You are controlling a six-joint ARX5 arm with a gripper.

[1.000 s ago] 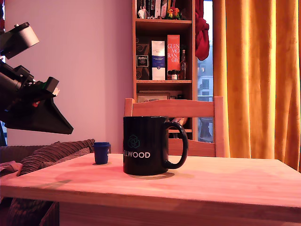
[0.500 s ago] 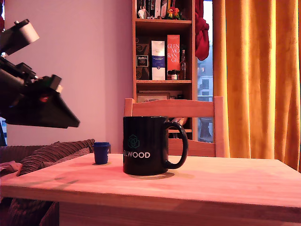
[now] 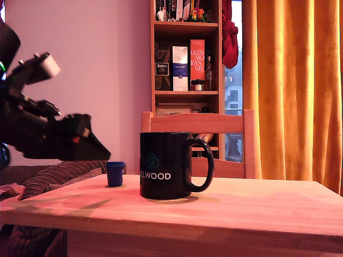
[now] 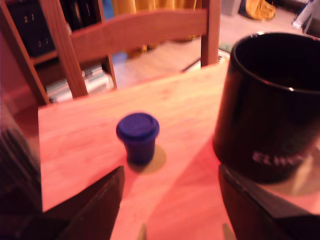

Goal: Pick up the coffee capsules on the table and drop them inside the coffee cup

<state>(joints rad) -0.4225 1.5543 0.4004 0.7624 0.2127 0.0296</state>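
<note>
- The gripper [image 3: 99, 151] hangs above the table's [image 3: 241, 206] end at the exterior view's left, clear of the wood; in the wrist view its jaws stand spread with nothing between them.
- A dark blue coffee capsule [image 3: 115, 174] stands rim-up on the table near the far edge, just beside the cup and apart from it.
- The black coffee cup [image 3: 166, 165] stands upright mid-table, handle toward the exterior view's right.
- A wooden chair [image 3: 197, 124] stands behind the far edge.

Capsule [image 3: 116, 174] on table [image 3: 241, 206], exterior view's left of cup [image 3: 166, 165].
</note>
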